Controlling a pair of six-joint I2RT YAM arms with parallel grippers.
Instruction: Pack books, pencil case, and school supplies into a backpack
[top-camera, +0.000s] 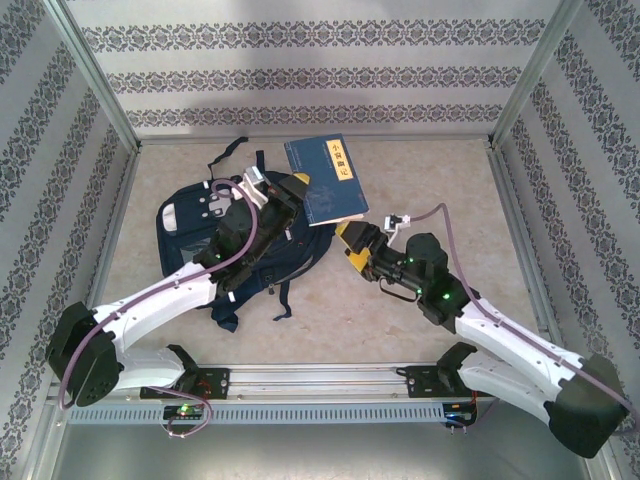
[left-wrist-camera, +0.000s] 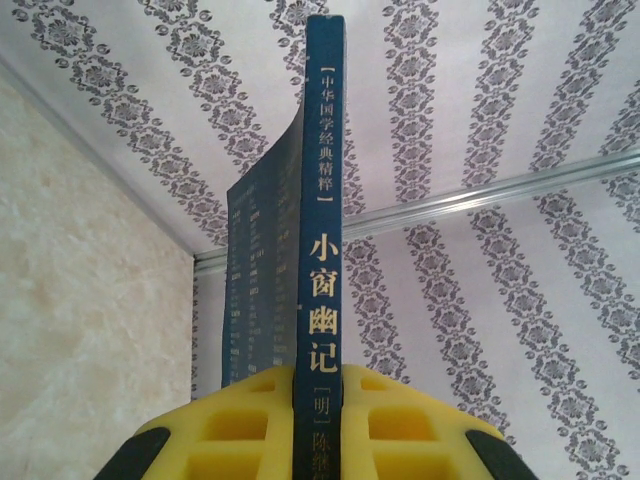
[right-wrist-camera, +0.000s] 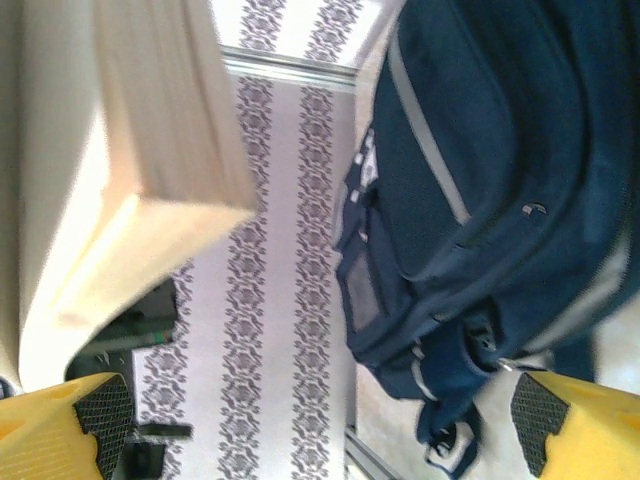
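Navy book (left-wrist-camera: 322, 250), gold 小窗幽记 on the spine, is clamped in the left gripper (left-wrist-camera: 318, 395); right gripper (right-wrist-camera: 320, 415) is spread wide.

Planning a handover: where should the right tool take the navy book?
Likely the free page edge opposite the spine, coming from the right: the left tool pinches the navy book at its spine, and the thin covers would fit between open jaws.
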